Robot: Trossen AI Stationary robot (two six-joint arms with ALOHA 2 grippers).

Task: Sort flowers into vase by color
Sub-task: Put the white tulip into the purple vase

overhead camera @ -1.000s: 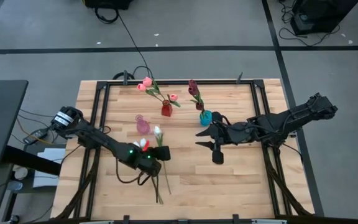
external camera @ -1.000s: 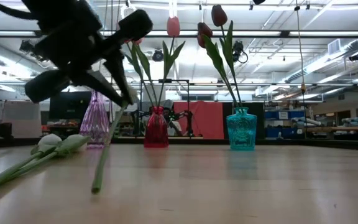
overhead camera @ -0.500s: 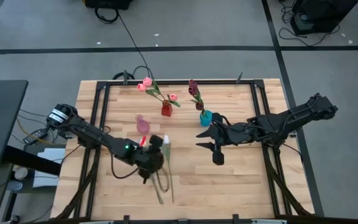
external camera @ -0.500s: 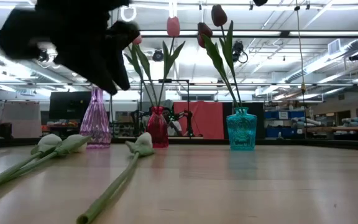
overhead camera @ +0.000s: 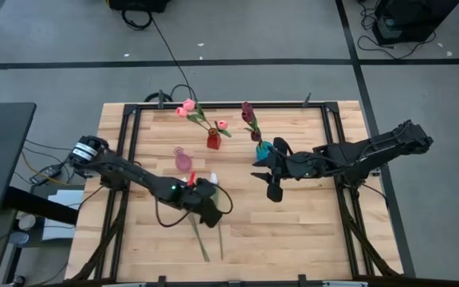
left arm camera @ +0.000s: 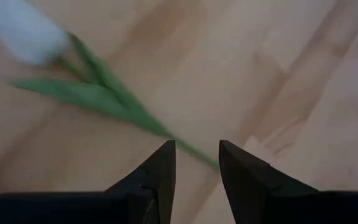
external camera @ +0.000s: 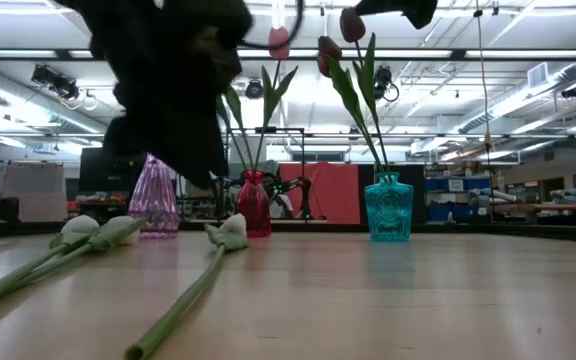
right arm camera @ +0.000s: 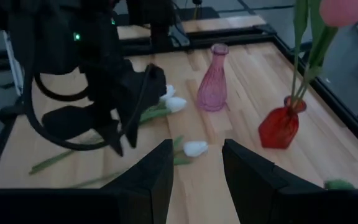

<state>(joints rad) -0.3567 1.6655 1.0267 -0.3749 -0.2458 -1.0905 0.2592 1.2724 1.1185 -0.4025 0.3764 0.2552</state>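
Note:
Three white tulips lie flat on the table: one head (overhead camera: pixel 212 178) with its stem (overhead camera: pixel 220 239) running toward the near edge, and two more to its left (external camera: pixel 118 230). My left gripper (left arm camera: pixel 194 149) is open and hovers above that stem (left arm camera: pixel 129 109), one finger on either side, not touching it; it also shows in the high view (overhead camera: pixel 210 214). Pink tulips (overhead camera: pixel 188 106) stand in the red vase (overhead camera: pixel 213 141). Maroon tulips (overhead camera: pixel 248 112) stand in the teal vase (overhead camera: pixel 263 150). My right gripper (right arm camera: pixel 197 152) is open and empty beside the teal vase.
A pink glass vase (overhead camera: pixel 182 161) stands with nothing in it, left of the red vase and just beyond the white tulips. The table's black frame rail (overhead camera: pixel 213 104) runs along the far edge. Bare wood (overhead camera: pixel 293 231) lies at the near right.
My left gripper has let go of a white tulip. The tulip hung tilted with its stem end on the table and now lies flat. The gripper has then gone toward the near right, along the stem. My right gripper has shifted a little toward the far edge.

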